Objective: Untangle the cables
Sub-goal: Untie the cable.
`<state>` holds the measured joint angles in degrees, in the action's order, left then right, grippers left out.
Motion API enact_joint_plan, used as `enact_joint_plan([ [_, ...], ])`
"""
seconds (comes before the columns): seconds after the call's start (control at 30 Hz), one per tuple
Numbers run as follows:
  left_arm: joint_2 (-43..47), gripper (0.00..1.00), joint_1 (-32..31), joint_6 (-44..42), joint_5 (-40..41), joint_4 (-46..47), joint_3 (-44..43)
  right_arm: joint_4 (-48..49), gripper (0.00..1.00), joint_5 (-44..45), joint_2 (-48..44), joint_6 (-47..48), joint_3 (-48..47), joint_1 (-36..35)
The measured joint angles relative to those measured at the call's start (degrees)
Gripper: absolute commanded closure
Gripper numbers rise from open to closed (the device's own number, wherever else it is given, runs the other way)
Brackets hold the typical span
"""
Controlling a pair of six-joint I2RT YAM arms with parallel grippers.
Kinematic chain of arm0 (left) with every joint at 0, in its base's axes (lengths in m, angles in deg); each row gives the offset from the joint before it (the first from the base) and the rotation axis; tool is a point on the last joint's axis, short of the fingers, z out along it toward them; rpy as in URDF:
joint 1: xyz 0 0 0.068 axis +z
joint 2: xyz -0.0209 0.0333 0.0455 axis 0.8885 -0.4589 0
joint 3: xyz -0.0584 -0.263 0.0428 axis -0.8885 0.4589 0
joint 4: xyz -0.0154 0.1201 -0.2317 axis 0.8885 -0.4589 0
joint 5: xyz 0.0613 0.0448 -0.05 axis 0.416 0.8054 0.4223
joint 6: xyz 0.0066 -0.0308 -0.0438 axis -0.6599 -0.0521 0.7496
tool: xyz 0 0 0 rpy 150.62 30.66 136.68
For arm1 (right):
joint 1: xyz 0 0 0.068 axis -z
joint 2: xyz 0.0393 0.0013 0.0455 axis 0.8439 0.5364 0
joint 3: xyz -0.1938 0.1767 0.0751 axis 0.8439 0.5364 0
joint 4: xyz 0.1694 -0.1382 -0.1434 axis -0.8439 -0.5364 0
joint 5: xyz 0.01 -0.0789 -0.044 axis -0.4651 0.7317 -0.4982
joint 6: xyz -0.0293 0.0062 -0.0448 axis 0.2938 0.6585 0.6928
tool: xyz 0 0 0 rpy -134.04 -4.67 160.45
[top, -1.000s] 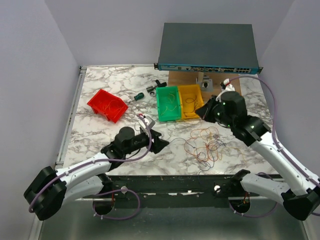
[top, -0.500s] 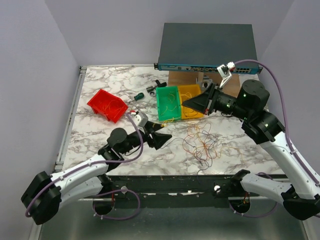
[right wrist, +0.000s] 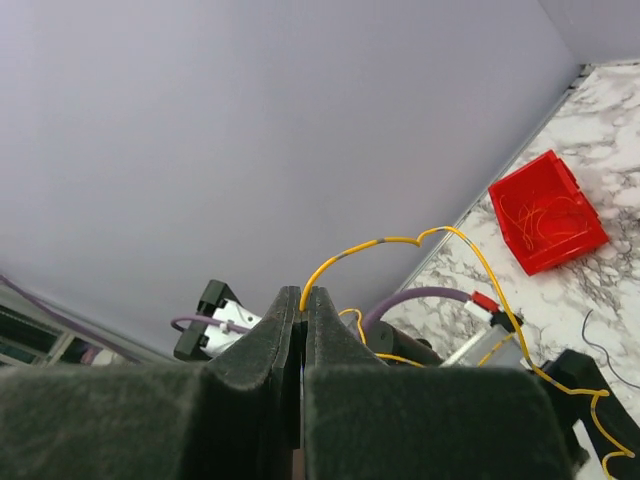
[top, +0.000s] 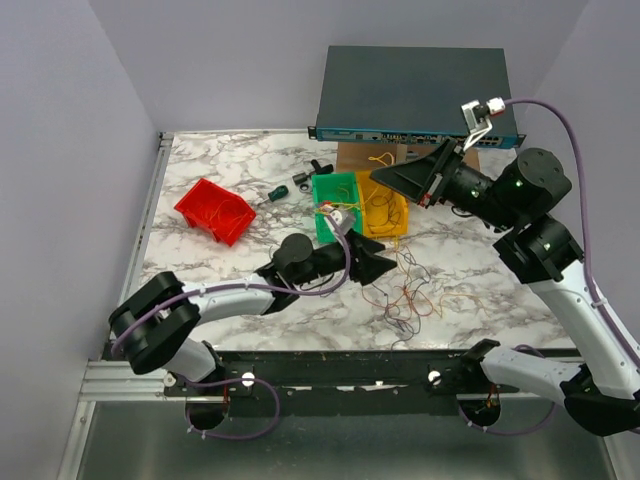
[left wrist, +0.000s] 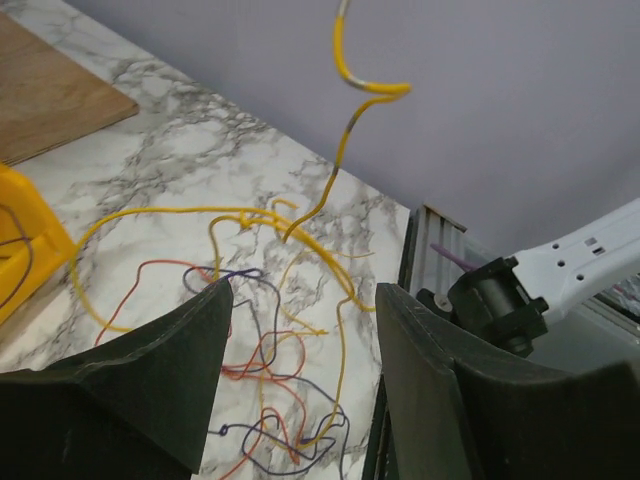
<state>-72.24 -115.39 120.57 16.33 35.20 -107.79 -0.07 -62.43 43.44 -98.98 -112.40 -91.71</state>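
Marble-patterned tabletop (top: 200, 165) carries the cables (top: 410, 295) as a loose heap of orange, red, yellow and dark purple strands near its front edge, in front of the yellow bin (top: 385, 233). One yellow cable (right wrist: 400, 241) rises out of that heap and runs up to the right gripper (right wrist: 302, 296), whose fingers are pressed together on it (the strand comes out right at the seam between the pads and arcs away through the air). That gripper hangs well above the table, over the back of the yellow bin and in front of the network switch (top: 415, 95), pointing left. The left gripper (left wrist: 305, 300) hangs above the table at the left edge of the heap, its jaws spread with nothing between them. In the left wrist view the tangled strands lie on the marble just beyond and below the gap, and the lifted yellow cable climbs out of the top of that view. A green bin (top: 318, 205) stands against the yellow bin's left side, and a red bin (top: 205, 222) with thin wires inside lies well apart, further left.
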Motion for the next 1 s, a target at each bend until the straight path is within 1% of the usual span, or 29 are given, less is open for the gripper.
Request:
enact_joint_plan([
  [0.07, -2.4, 0.5, -0.9, 0.2, -0.4, 1.2, -2.3, 0.7, 0.99, 0.9, 0.3, -0.8, -0.6, 0.0],
  [0.1, -3.7, 0.57, -1.2, 0.8, -1.0, 2.1, -3.3, 1.0, 0.99, 1.3, 0.4, -1.0, -0.7, 0.0],
  [0.17, -5.6, 0.81, -1.4, 1.4, -1.8, 3.2, -4.4, 1.5, 0.99, 2.7, 0.3, -1.8, -0.8, 0.0],
  [0.2, -6.5, 0.89, -1.4, 1.9, -2.4, 3.4, -4.9, 1.7, 0.99, 3.5, 0.2, -2.1, -0.7, 0.0],
  [0.23, -7.7, 0.95, -1.4, 2.0, -2.9, 3.4, -5.3, 1.7, 0.99, 4.4, 0.1, -2.3, -0.7, 0.0],
  [0.3, -8.5, 0.99, -1.4, 1.8, -3.6, 2.7, -5.4, 2.3, 0.99, 6.4, -0.8, -2.7, 0.5, 0.0],
  [0.4, -8.0, 1.0, -0.7, -0.2, -4.3, 0.6, -5.0, 2.2, 0.99, 10.4, -3.6, -2.8, 4.2, 0.0],
  [0.5, -5.6, 1.0, -0.3, -4.7, -4.5, -2.9, -4.1, 0.7, 0.99, 15.9, -6.0, -2.1, 6.9, 0.0],
  [0.7, -1.0, 1.0, -0.2, -12.3, -1.3, -6.3, -1.3, -4.7, 0.99, 31.2, -7.5, 3.2, 10.1, 0.0],
  [0.87, -0.9, 1.0, -0.2, -15.5, 1.8, -6.0, -0.4, -6.5, 0.98, 43.7, -7.0, 9.4, 17.7, 0.0],
  [0.93, -0.9, 1.0, 0.1, -15.8, 2.3, -3.9, 0.7, -6.7, 0.94, 46.2, -5.7, 11.9, 21.1, 0.0],
  [0.97, -0.9, 1.0, 0.3, -15.8, 2.3, -3.1, 1.2, -6.8, 0.88, 46.6, -4.8, 13.1, 22.6, 0.0],
  [1.0, -0.9, 1.0, 0.3, -15.8, 2.3, -2.3, 1.6, -6.9, 0.79, 46.8, -3.8, 14.3, 24.0, 0.0],
])
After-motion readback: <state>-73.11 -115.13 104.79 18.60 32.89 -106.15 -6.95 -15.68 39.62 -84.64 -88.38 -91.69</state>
